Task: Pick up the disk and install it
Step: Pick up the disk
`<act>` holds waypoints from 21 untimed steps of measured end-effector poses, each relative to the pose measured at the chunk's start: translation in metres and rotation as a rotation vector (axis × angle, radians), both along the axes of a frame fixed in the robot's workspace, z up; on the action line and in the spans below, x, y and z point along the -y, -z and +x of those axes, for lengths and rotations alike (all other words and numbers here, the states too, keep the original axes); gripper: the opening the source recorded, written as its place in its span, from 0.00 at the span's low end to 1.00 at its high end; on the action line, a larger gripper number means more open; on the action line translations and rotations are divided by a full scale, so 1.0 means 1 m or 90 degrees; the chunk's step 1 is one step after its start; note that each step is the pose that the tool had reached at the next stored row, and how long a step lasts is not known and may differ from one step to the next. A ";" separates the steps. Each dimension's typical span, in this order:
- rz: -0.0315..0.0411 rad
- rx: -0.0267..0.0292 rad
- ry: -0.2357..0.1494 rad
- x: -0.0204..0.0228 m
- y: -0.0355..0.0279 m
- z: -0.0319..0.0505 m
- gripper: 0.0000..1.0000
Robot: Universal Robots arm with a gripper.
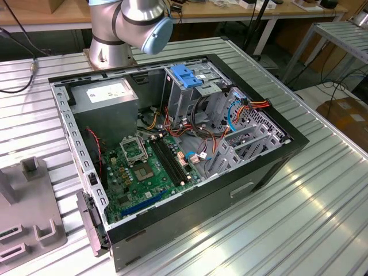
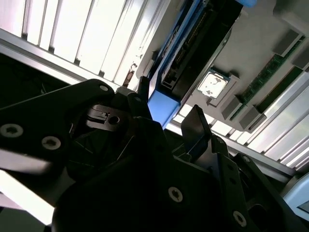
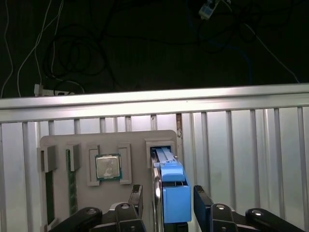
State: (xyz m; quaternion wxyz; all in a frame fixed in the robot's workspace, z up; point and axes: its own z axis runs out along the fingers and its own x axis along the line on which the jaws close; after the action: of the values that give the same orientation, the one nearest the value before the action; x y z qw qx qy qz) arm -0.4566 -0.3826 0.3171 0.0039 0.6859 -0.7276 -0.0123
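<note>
Fingers [image 3: 136, 193] of the gripper [image 3: 168, 191] stand spread on either flank of the disk [image 3: 174, 203], which sits on edge in a slot of the grey tray [image 3: 63, 142], long axis running straight away from the wrist, seemingly not yet squeezed.

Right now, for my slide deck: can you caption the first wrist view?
Open gripper straddles the blue-framed disk standing in a grey holder beside a processor chip.

Disk [image 3: 173, 195]: blue plastic frame, smooth. Table [image 1: 322, 201]: ribbed bare metal, shiny. Fixture [image 3: 96, 142]: matt grey.
</note>
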 end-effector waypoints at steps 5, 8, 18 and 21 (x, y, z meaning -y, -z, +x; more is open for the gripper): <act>0.0000 0.0008 0.000 -0.0020 0.0073 -0.0003 0.54; 0.0000 0.0007 0.000 -0.0037 0.0100 -0.0007 0.54; 0.0000 0.0007 0.000 -0.0056 0.0191 -0.0018 0.54; 0.0001 0.0007 0.000 -0.0056 0.0194 -0.0018 0.53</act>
State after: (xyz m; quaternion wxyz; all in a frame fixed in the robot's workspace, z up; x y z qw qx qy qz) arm -0.4584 -0.3770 0.2978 0.0034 0.6859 -0.7275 -0.0120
